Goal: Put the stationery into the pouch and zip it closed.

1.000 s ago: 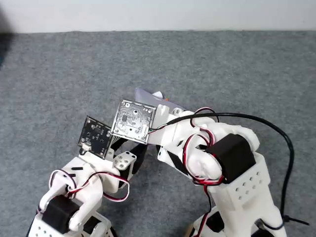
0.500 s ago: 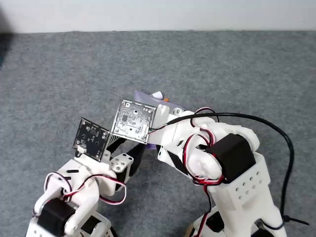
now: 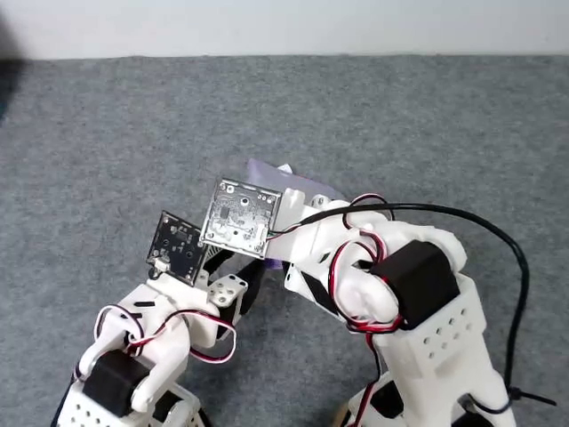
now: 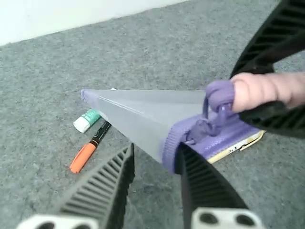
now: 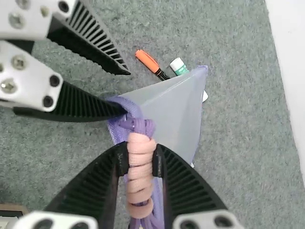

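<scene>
Entry, right jaws: we found them clamped on the pink cord [image 5: 139,167] of the pouch [image 5: 171,114]. Entry, left jaws: open, straddling its purple zip end [image 4: 172,143]. Beyond both, on the desk [image 5: 228,143]: orange marker [image 5: 145,59], green-capped tube [image 5: 179,66], unpacked. We judged the left should pinch firmly before any pull.

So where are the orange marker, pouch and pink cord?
orange marker [image 4: 82,158], left wrist view, its orange cap.
pouch [image 4: 143,112], left wrist view, its clear side.
pink cord [image 5: 139,164], right wrist view, its middle.
</scene>
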Controlling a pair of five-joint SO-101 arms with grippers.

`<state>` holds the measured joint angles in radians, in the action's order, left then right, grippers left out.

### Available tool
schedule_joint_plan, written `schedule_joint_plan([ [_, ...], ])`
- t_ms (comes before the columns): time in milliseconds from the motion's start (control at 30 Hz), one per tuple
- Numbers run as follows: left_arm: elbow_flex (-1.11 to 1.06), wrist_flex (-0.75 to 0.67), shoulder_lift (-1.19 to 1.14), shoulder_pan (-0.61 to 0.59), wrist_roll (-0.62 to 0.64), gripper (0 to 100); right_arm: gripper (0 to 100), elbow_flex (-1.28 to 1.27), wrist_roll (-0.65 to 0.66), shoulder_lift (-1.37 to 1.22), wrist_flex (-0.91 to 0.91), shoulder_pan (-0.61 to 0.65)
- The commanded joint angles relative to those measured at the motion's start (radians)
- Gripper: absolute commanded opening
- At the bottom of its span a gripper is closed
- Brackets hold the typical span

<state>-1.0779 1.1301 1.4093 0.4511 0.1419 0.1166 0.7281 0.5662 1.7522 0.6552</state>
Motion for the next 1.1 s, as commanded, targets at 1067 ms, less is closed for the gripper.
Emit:
schedule_joint_plan([
  [1067, -0.005, 0.041, -0.008, -0.014, -0.114, 1, 0.8, -0.428, -0.006, 0.659, 0.039, -0.464],
])
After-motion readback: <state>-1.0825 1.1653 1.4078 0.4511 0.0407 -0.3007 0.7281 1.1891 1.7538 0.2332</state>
